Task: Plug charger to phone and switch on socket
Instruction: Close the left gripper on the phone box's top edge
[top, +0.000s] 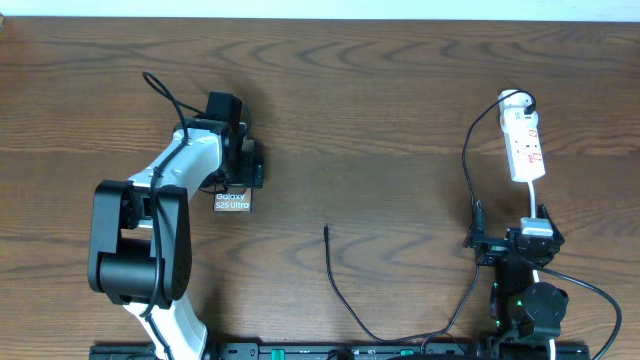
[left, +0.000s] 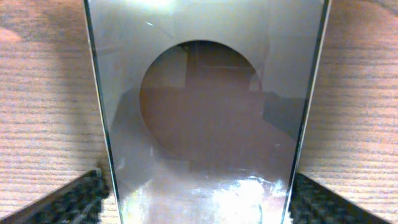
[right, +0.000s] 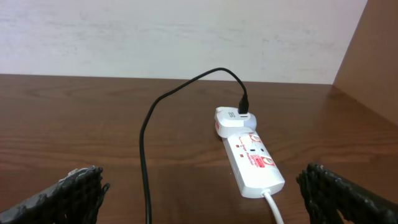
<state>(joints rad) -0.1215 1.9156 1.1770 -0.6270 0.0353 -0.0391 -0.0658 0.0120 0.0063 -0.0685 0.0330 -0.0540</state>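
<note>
Left gripper (left: 202, 202) straddles phone (left: 205, 112), can't tell if clamped. Right gripper (right: 208, 196) wide open, empty. Phone looks stiff, glass-slick; I'd pinch long edges.

Dark brown wood-grain counter (top: 400, 120). Pale textured wall (right: 124, 37) behind its far edge. Brown side panel (right: 373, 56) stands at the right end.

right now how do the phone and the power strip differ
Colour: the phone is dark with white lettering; the power strip is white with red marks.
Place: the phone lies between the left gripper's fingers; the power strip lies untouched on the right.
Connection: the charger is plugged in at the power strip's end, but its tip lies loose, away from the phone.
Both lie flat on the table.
</note>
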